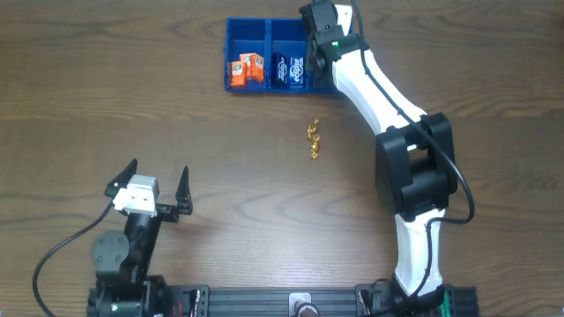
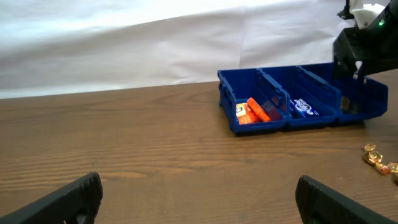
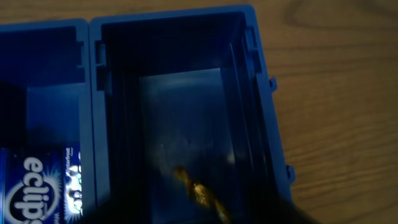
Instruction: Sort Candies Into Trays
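Observation:
A blue tray [image 1: 227, 53] with three compartments stands at the far middle of the table. Orange candies [image 1: 248, 70] lie in its left compartment and blue packets [image 1: 289, 69] in the middle one. My right gripper [image 1: 315, 51] hangs over the right compartment [image 3: 186, 99], where a gold candy [image 3: 198, 190] shows low above or on the floor; whether it is held I cannot tell. A few gold candies [image 1: 313, 141] lie loose on the table in front of the tray. My left gripper [image 1: 159, 173] is open and empty near the left front.
Bare wooden table [image 1: 132, 106] stretches between the left gripper and the tray. The right arm's white links [image 1: 379, 88] slant from the right front up to the tray. A white cloth [image 2: 124, 43] hangs behind the table.

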